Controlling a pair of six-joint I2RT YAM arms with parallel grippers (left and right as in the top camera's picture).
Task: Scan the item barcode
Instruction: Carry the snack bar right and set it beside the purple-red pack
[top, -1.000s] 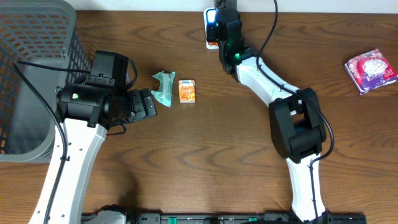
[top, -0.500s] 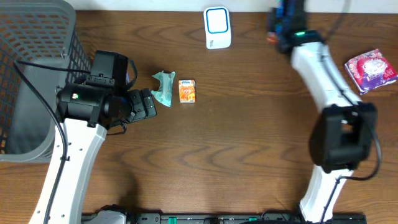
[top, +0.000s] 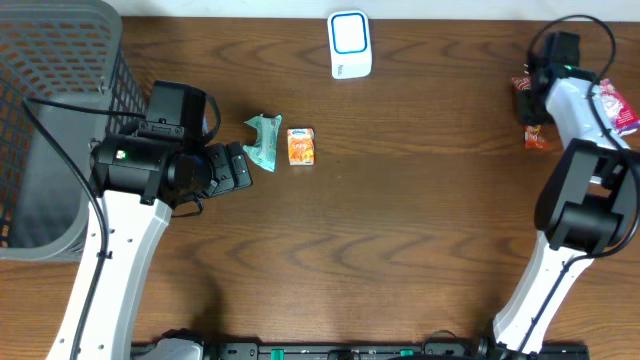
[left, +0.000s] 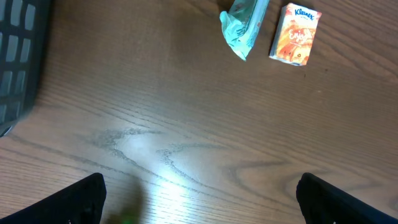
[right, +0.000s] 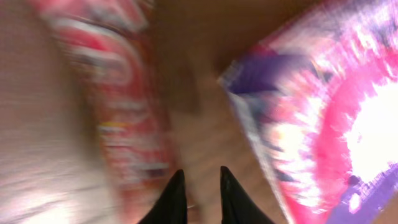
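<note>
Overhead view: the scanner (top: 350, 44) stands at the far edge of the tabletop (top: 400, 250). The right arm (top: 572, 105) reaches to the right edge, well apart from the scanner. The red packet (top: 537, 140) lies just beside the arm on one side and the pink package (top: 622, 108) on the other. The step in hand is judged to be handling the red packet at this side pile. If setting it down, part the fingers fully before lifting, rise straight, and do not drag the packet or nudge the package. If picking it up, centre the fingers across the packet's narrow side and leave the barcode face uncovered for the scanner. The left hand (top: 237, 168) points toward the teal pouch (top: 264, 142) and the orange tissue box (top: 300, 146), with the basket (top: 60, 60) behind it. Left wrist view: the left hand is high and pointing down, its fingers spread wide and holding nothing; pouch and box lie ahead, untouched. Right wrist view, heavily blurred: the right hand (right: 200, 190) points down between packet and package, fingertips narrowly apart. They do not pinch the packet.
</note>
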